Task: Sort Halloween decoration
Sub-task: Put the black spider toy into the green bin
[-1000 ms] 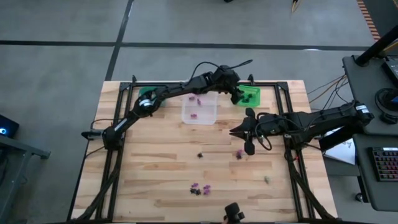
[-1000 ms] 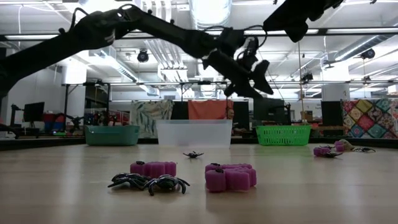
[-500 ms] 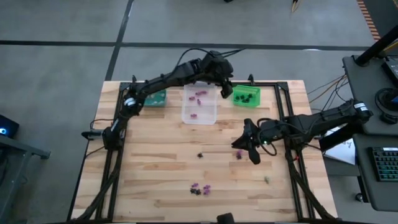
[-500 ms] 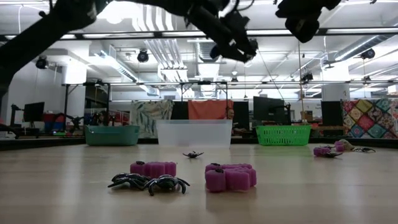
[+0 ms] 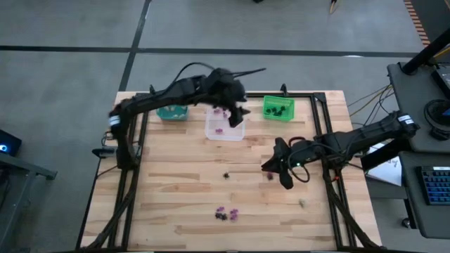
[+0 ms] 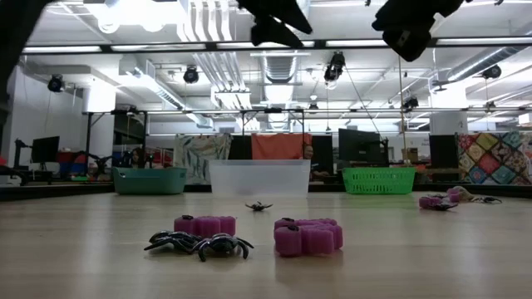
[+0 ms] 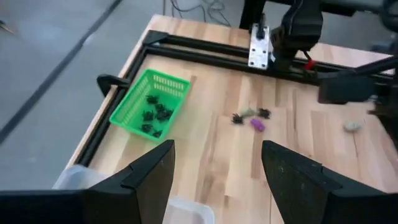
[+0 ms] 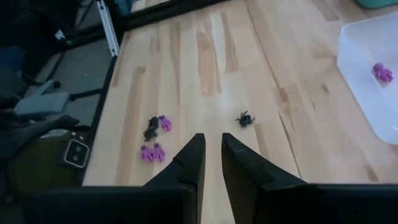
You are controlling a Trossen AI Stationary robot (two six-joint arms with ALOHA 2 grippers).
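Right gripper (image 8: pixel 210 160): fingers nearly shut, a thin slit between them, nothing seen held. It hangs above the desk (image 5: pixel 183 183) near a purple-and-black group (image 5: pixel 270 175) at centre-right. Left gripper (image 7: pixel 214 171): fingers part open, empty, raised over the clear bin (image 5: pixel 226 123).

Risks, as judged: with fingers this narrow the right gripper cannot straddle a trinket unless reopened; a descent as it stands would likely push the piece aside or pin it flat. The purple and black pieces in the group lie touching, so two colours may be taken in one grasp and dropped into the wrong bin. The arms work close together near the bins, so crossing paths is a hazard.

Counts, where legible:
- Bins: three, teal (image 5: pixel 172 112), clear, green (image 5: pixel 279 107).
- Loose on the desk: one lone black spider (image 8: pixel 245 119); a near cluster (image 6: pixel 245 235) of three purple and two black; the group by the right gripper, one purple, two black and one pale; one other pale piece (image 5: pixel 301 203).
- Clear bin: about three purple pieces.
- Green bin: several black pieces, number not countable.
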